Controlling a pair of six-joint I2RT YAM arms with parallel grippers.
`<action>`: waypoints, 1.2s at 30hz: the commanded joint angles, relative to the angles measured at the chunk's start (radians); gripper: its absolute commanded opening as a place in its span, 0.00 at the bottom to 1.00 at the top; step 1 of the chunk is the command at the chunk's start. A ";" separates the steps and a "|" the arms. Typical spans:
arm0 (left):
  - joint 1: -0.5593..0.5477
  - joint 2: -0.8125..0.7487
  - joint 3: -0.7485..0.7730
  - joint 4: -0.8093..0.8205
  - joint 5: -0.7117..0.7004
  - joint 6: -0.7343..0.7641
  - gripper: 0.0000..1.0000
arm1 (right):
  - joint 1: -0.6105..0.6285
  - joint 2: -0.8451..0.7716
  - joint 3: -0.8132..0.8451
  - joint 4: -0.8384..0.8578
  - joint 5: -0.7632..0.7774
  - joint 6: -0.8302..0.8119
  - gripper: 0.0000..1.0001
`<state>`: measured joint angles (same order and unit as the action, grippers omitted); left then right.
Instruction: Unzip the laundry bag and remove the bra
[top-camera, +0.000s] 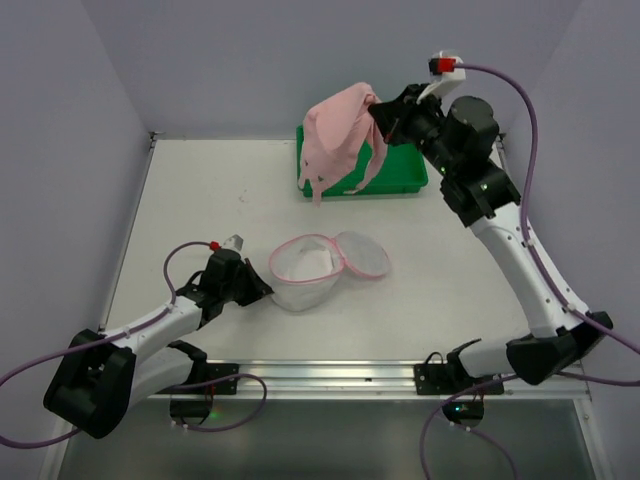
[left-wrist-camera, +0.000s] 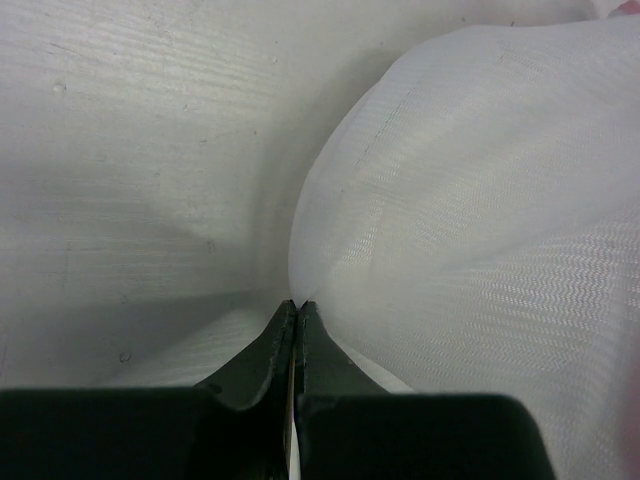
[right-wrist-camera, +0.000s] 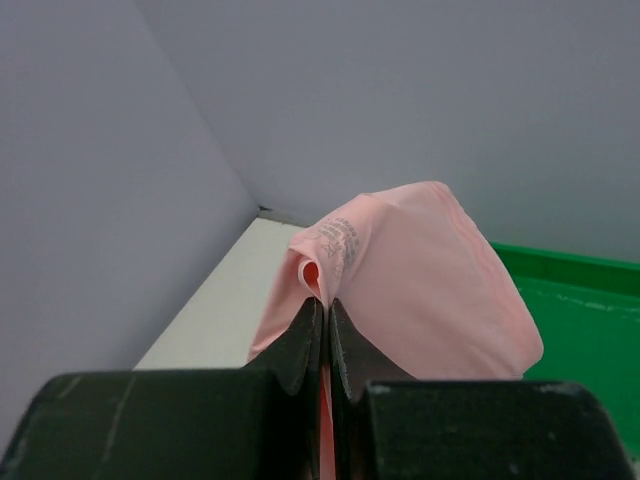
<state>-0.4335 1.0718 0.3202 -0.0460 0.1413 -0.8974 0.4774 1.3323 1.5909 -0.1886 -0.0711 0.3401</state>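
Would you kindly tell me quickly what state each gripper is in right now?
Left gripper: closed, pinching the laundry bag mesh.
Right gripper: closed, holding the bra.

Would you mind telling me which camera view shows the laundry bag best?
The top external view: the whole laundry bag lies open, its pink-trimmed lid flipped aside, with the left hand pinching its near-left edge. The left wrist view gives only a close patch of white mesh. The right wrist view misses it.

One laundry bag, one bra and one green tray are here.
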 joint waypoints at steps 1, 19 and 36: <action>-0.002 -0.006 -0.004 0.028 -0.011 0.018 0.00 | -0.066 0.142 0.131 0.026 -0.071 -0.052 0.00; -0.002 -0.023 -0.024 0.026 -0.005 0.006 0.00 | -0.158 0.922 0.550 0.109 -0.062 -0.127 0.00; -0.001 -0.029 -0.044 0.060 -0.002 0.000 0.00 | -0.157 0.805 0.506 0.025 -0.082 -0.108 0.74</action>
<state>-0.4335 1.0588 0.2817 -0.0235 0.1432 -0.8986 0.3187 2.3432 2.1006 -0.1673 -0.1493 0.2451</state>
